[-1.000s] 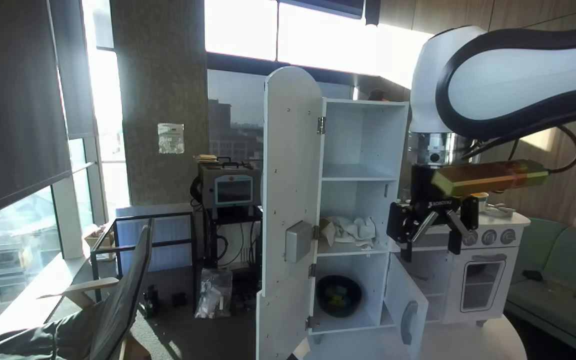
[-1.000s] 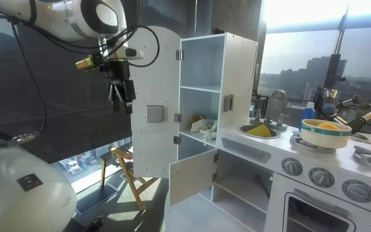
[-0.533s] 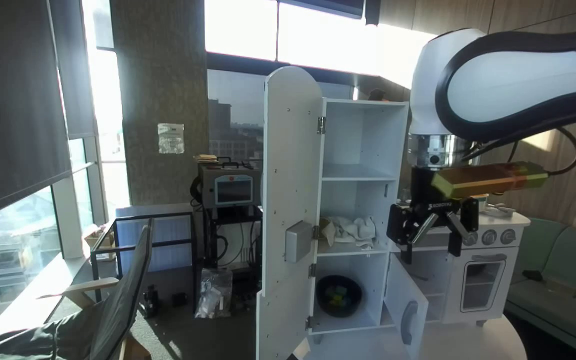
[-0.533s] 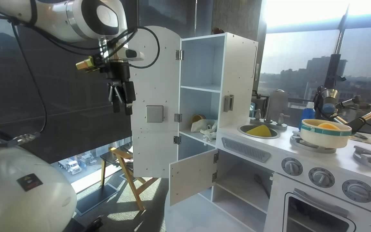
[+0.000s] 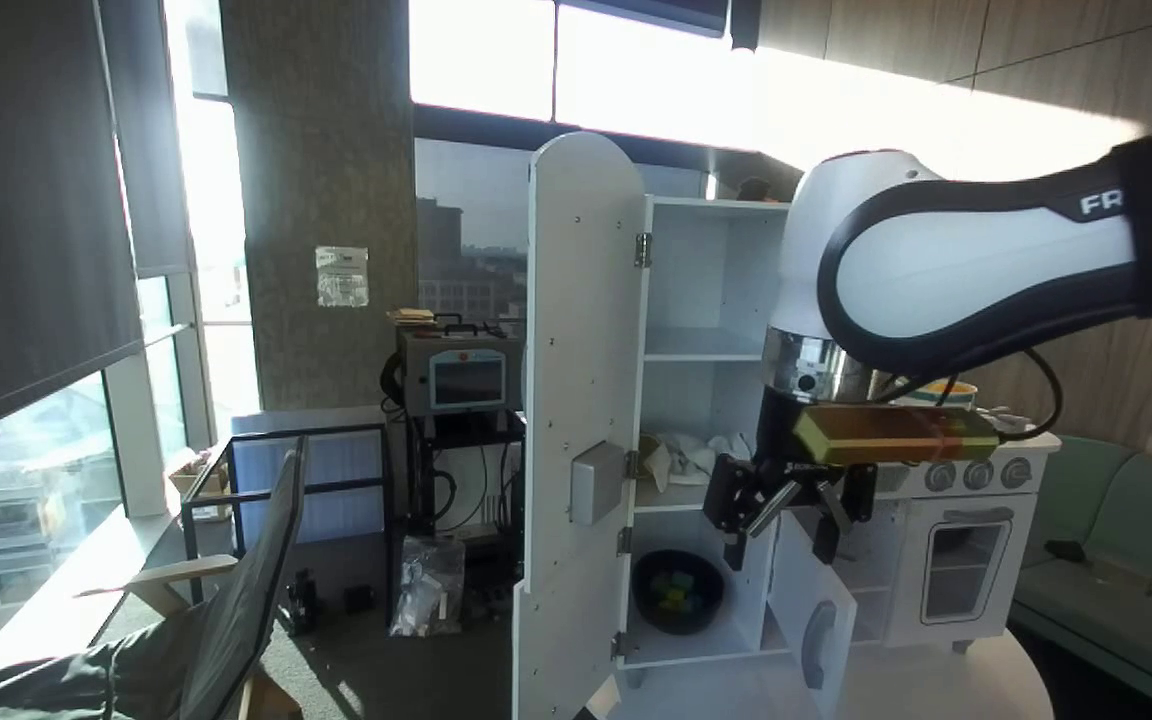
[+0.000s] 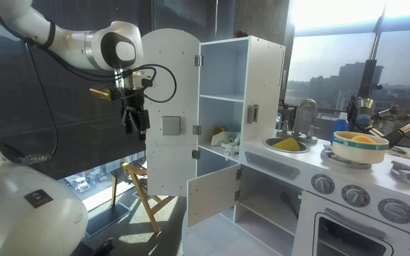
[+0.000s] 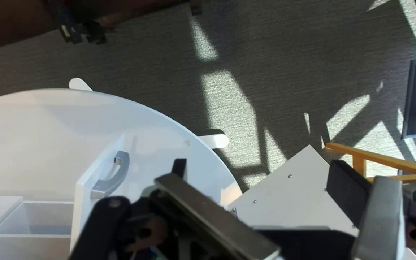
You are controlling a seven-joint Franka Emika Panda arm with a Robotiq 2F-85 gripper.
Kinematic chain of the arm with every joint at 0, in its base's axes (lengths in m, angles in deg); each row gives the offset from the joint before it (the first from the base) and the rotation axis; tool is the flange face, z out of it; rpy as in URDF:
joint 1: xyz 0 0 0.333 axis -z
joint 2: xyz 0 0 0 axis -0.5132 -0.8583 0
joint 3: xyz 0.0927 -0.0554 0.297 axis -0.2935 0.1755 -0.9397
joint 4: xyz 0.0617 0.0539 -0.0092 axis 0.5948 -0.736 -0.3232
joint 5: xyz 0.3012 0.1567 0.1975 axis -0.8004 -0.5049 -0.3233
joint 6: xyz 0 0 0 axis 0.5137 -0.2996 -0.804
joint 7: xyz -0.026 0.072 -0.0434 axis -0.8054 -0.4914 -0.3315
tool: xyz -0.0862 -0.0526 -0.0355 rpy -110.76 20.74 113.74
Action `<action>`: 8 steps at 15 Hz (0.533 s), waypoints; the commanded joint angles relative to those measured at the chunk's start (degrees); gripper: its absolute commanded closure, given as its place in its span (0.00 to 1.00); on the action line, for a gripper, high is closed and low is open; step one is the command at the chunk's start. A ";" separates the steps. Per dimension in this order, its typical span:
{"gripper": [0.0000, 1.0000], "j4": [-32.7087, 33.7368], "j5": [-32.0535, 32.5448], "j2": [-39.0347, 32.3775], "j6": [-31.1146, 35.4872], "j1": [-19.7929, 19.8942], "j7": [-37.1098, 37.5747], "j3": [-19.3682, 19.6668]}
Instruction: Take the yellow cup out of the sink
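So the white toy kitchen point(image 6: 306, 182) is hogging a good chunk of the scene, and the robot arm point(image 5: 926, 260) is reaching in near it. The end effector point(image 6: 135, 133) is hanging in midair, pointing down, jaws spread apart with nothing between them, well away from the sink point(image 6: 267, 143). The yellow cup point(image 6: 287, 144) is sitting in that sink, apparently tipped, though honestly the angle isn't showing which way its mouth is facing.

Handling-wise, the cup's probably going to be acting light and fairly stiff, like hard plastic, maybe a bit slick but not fragile. Pinching the raised upper edge from above is looking like the safest bet, since the sink wall is likely crowding anything lower down.

Compared with half a second ago, the arm is sitting noticeably lower in both exterior views, the end effector is coming down with it, and the jaws are keeping about the same spread. The cup isn't budging at all.
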 commanded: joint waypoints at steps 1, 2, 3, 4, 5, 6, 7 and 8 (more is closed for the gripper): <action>0.00 0.35 2.50 -4.38 8.00 1.93 1.42 0.68; 0.00 0.36 3.57 -5.12 9.44 2.65 1.98 0.93; 0.00 0.38 4.00 -5.65 10.89 3.14 2.53 1.44; 0.00 0.28 4.82 -5.73 12.01 3.70 3.05 1.71; 0.00 -0.05 5.31 -5.20 12.89 4.21 3.70 2.17; 0.00 -0.38 6.06 -4.62 13.60 4.94 4.82 2.40; 0.00 -1.02 6.74 -2.94 13.58 5.77 6.08 2.80; 0.00 -1.20 7.40 -2.28 13.68 6.37 7.14 3.06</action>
